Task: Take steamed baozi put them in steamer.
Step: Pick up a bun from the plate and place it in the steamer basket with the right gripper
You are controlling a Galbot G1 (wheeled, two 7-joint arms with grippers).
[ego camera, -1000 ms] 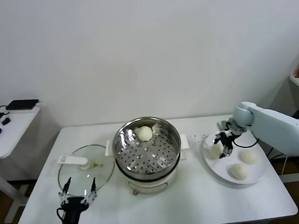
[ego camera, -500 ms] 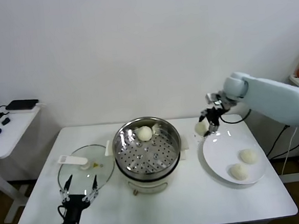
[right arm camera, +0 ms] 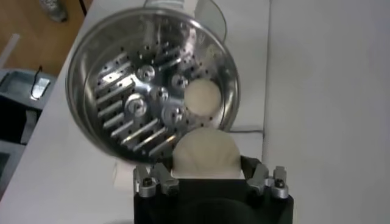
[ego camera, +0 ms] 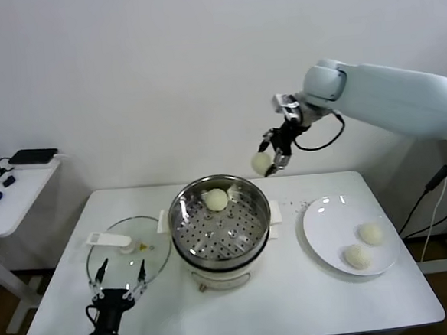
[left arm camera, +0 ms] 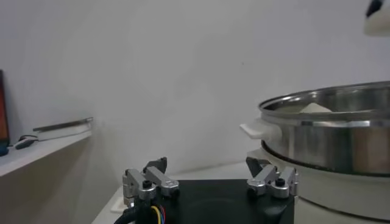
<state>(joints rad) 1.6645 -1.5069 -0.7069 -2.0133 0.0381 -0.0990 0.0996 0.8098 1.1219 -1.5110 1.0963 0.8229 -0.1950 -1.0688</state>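
Note:
My right gripper (ego camera: 270,158) hangs in the air just past the steamer's far right rim, shut on a cream-white baozi (ego camera: 261,162) (right arm camera: 205,153). The steamer (ego camera: 251,217) (right arm camera: 85,68), a shiny perforated steel basket on a white pot base, stands at the table's middle with one baozi (ego camera: 216,200) (right arm camera: 202,97) lying at its far side. Two more baozi (ego camera: 371,234) (ego camera: 358,257) rest on the white plate (ego camera: 323,226) at the right. My left gripper (ego camera: 119,282) (left arm camera: 209,171) is parked open at the front left, beside the glass lid.
A flat glass lid (ego camera: 130,258) with a white handle lies left of the steamer. A side desk (ego camera: 10,194) with dark devices stands off the table's left. The steamer's white side handle (left arm camera: 256,129) juts toward the lid.
My right gripper lifted a baozi off the plate and carried it up and leftward to the steamer's far right rim. Two baozi remain on the plate. The left arm stayed put.

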